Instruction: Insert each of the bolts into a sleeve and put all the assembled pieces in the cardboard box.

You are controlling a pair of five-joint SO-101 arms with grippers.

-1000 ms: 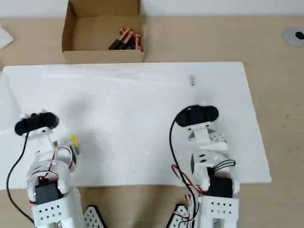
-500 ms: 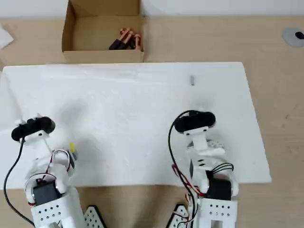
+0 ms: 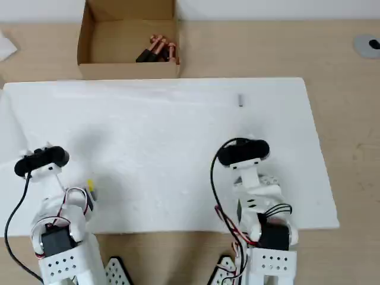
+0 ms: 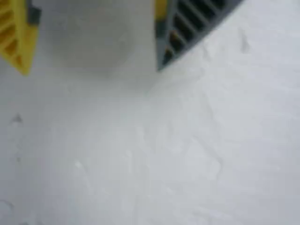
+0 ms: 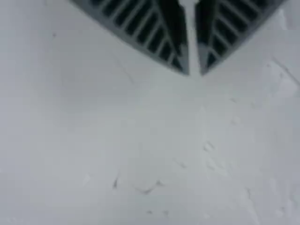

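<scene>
Nearest the viewer, two white robot arms sit side by side at the front edge of a wooden bench (image 3: 347, 107), over a white sheet (image 3: 166, 148) that covers most of it. The left arm (image 3: 59, 228) hangs its left gripper (image 4: 91, 69) just above the sheet, jaws spread wide with nothing between them. The right arm (image 3: 261, 202) holds its right gripper (image 5: 194, 71) low over the sheet too, its dark jaws pressed almost together and empty. Farther out, a small grey piece (image 3: 240, 100) lies alone on the sheet near its far edge, too small to identify. Beyond the sheet stands the open cardboard box (image 3: 85, 35). Inside, against its right wall, lie several assembled pieces (image 3: 159, 48): copper-coloured bolts (image 3: 157, 40) set in black sleeves (image 3: 145, 56)
</scene>
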